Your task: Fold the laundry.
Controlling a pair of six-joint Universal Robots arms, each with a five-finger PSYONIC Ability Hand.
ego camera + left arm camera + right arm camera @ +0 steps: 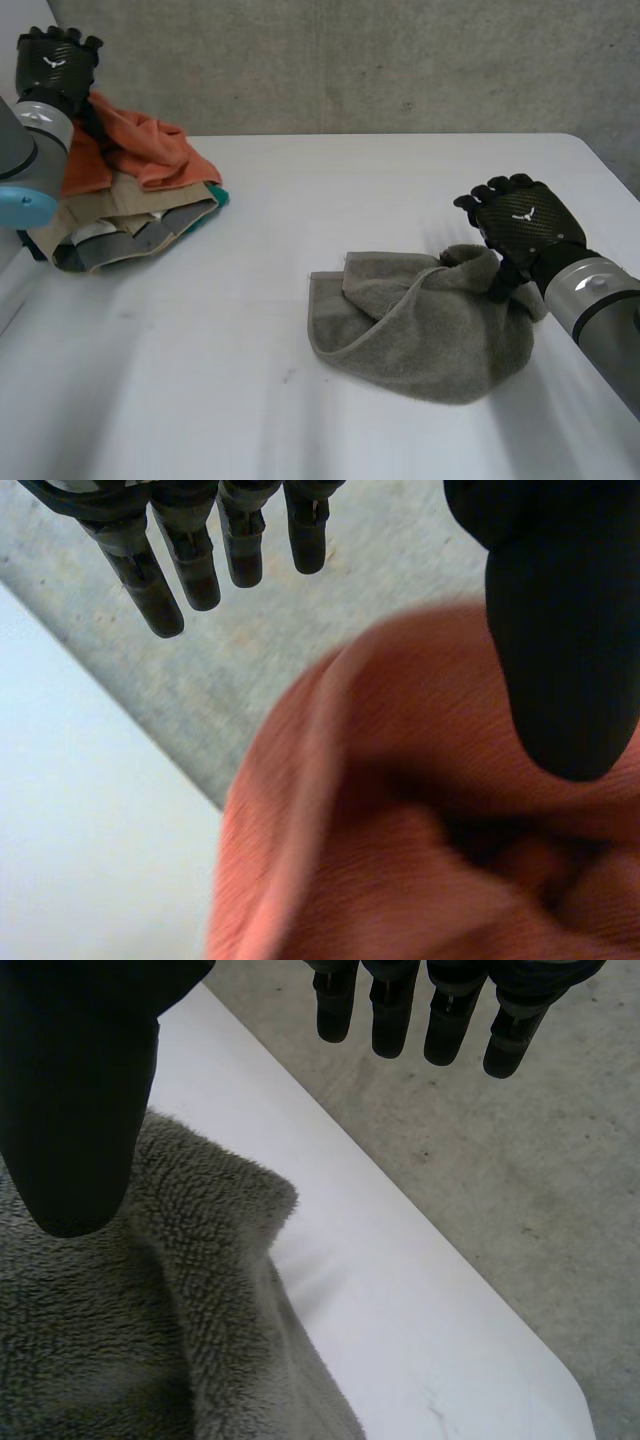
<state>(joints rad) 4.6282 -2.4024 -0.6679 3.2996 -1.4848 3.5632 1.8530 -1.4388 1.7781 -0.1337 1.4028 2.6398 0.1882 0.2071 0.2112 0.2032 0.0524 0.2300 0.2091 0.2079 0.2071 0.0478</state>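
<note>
In the head view a white table (330,190) stands before a grey concrete wall (350,60). A crumpled grey towel (420,330) lies right of the table's middle with the right hand (520,225) at its right edge, and the left hand (55,60) hangs over an orange cloth (150,150) topping a pile of clothes (130,225) at the far left. The left wrist view shows that hand released, its fingers (190,565) straight and apart from the thumb (565,650), with the orange cloth beneath, beside bare tabletop and concrete. The right wrist view shows the right hand released too, its fingers (395,1010) straight and its thumb (75,1110) over the towel, grasping nothing.
</note>
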